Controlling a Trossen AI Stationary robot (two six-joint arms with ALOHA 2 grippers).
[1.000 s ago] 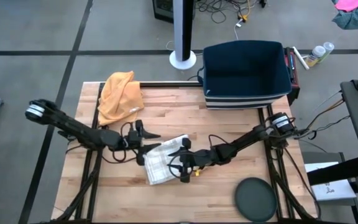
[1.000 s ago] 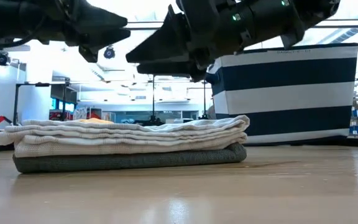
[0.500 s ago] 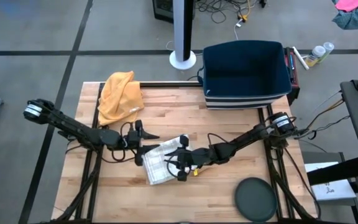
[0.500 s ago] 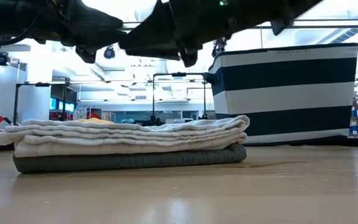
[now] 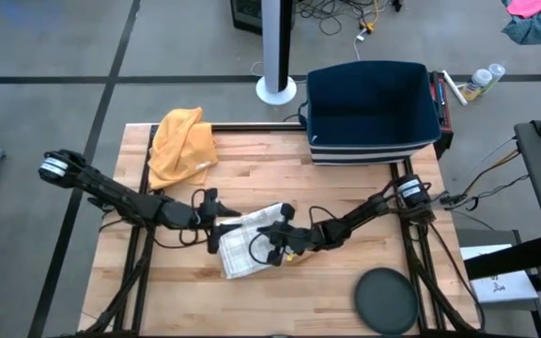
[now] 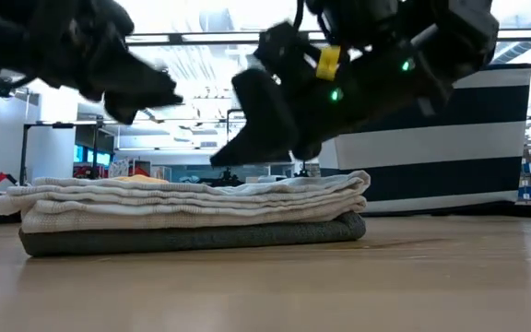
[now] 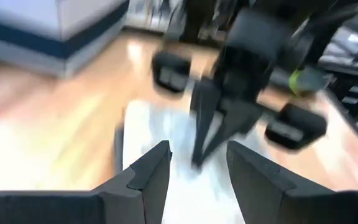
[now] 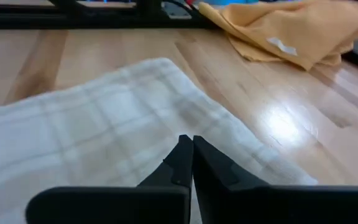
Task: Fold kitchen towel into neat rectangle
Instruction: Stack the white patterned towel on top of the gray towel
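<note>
— Kitchen towel: where does it lie?
— Folded into a white stack at the lower middle of the high frame, flat on the wooden desk. In the low view its layers rest on a grey layer underneath.
— And the containers?
— One navy bin with white stripes stands at the desk's upper right edge. Its inside looks dark; I cannot tell whether anything is in it.
— The right tool?
— The right tool hangs over the towel's right part, fingers pressed together with nothing between them; the right wrist view shows the closed tips just above the cloth.
— The left one?
— The left tool sits at the towel's upper left edge, fingers parted, gripping nothing.
— Anything else?
— An orange cloth lies crumpled at the upper left, and a dark round disc at the lower right.
</note>
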